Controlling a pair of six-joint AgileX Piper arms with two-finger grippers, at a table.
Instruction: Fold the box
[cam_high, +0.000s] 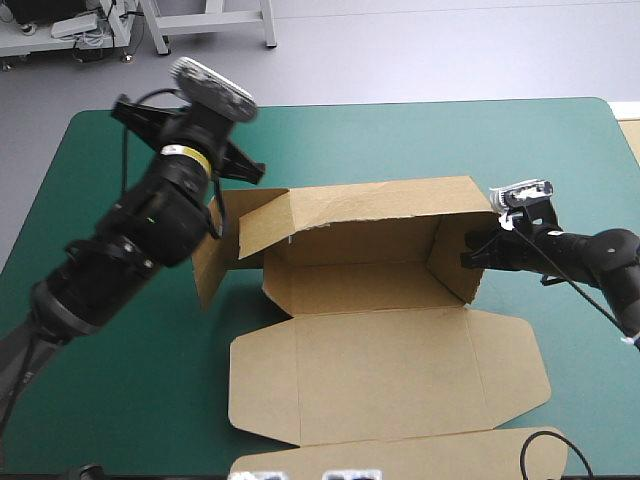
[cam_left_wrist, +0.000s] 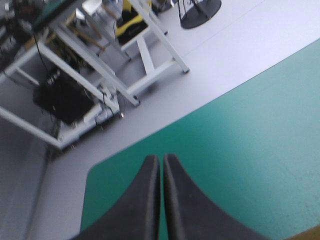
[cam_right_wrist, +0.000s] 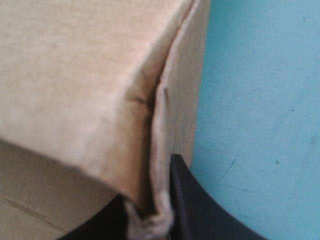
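Note:
The brown box (cam_high: 350, 285) lies mid-table as a half-raised tray. Its back wall (cam_high: 370, 210) and right end wall (cam_high: 455, 255) stand up, while the left end flap (cam_high: 210, 265) hangs outward, splayed open. The lid (cam_high: 390, 370) lies flat toward the table's front edge. My right gripper (cam_high: 478, 252) is shut on the right end wall at its back corner; in the right wrist view the board edge (cam_right_wrist: 155, 150) runs between the black fingers (cam_right_wrist: 200, 210). My left gripper (cam_left_wrist: 161, 162) is shut on nothing, raised above the box's left end and pointing at the table's far edge.
Bare teal-green cover (cam_high: 450, 140) stretches beyond the back wall and to the left of the box (cam_high: 150, 330). The lid's front tuck flap (cam_high: 400, 455) reaches the table's front edge. My left arm (cam_high: 150, 220) hangs over the splayed left flap.

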